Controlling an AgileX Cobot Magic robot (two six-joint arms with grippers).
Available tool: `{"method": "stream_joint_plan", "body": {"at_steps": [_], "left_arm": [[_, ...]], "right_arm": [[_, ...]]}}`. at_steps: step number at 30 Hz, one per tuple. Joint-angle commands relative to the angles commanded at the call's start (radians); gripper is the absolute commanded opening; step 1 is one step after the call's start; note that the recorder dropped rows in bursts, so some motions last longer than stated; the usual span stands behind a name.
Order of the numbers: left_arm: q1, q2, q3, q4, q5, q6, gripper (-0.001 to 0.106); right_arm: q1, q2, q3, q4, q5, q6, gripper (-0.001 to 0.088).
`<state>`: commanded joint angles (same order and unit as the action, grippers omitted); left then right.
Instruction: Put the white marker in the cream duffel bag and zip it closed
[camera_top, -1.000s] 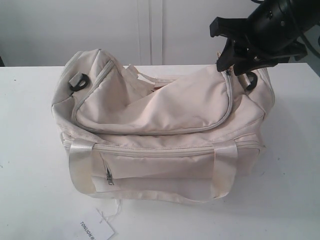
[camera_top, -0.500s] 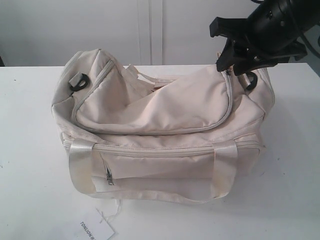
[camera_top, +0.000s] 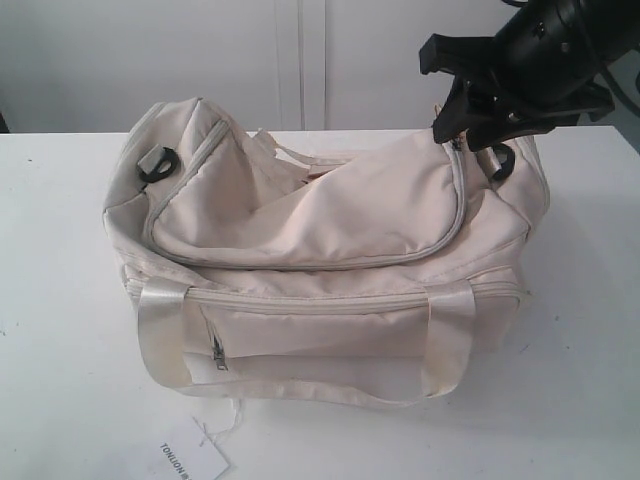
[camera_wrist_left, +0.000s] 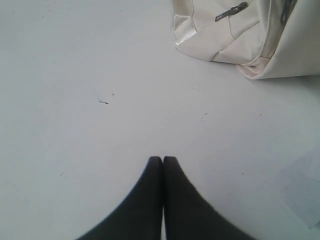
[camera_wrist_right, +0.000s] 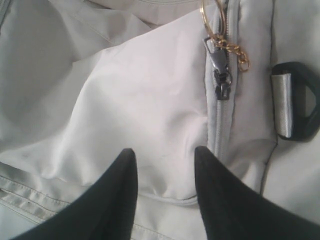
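Item: cream duffel bag (camera_top: 330, 220), white marker unseen in any view; its gold-chained zipper pull (camera_wrist_right: 220, 70) lies at the bag's 2 o'clock end, track curving off toward 7 o'clock, just beyond the nearer right gripper (camera_wrist_right: 162, 150), which hovers above, jaws spread and empty; left gripper (camera_wrist_left: 163, 159) pressed together, apart over the table (camera_wrist_left: 75, 75).

The right arm (camera_top: 560, 40) is black all over: a glossy, rounded wrist housing that ends in an angular, flat-edged bracket. The right gripper (camera_wrist_right: 165, 150) has two matte black fingers (camera_wrist_right: 115, 200) that taper to blunt points. The left gripper (camera_wrist_left: 163, 159) looks the same, with smooth, dark, wedge-shaped fingers (camera_wrist_left: 140, 205) and rounded tips.
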<state>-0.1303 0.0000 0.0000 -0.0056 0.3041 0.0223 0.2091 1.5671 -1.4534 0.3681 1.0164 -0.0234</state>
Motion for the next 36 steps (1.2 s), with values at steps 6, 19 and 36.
{"method": "stream_joint_plan", "body": {"at_steps": [6,19,36], "left_arm": [[0.0,0.0,0.0,0.0,0.002,0.0,0.0],[0.0,0.0,0.0,0.0,0.002,0.0,0.0],[0.0,0.0,0.0,0.0,0.002,0.0,0.0]], "right_arm": [[0.0,0.0,0.0,0.0,0.0,0.0,0.0365],[0.0,0.0,0.0,-0.005,-0.04,0.0,0.0365],[0.0,-0.058,0.0,-0.231,-0.051,0.0,0.0]]}}
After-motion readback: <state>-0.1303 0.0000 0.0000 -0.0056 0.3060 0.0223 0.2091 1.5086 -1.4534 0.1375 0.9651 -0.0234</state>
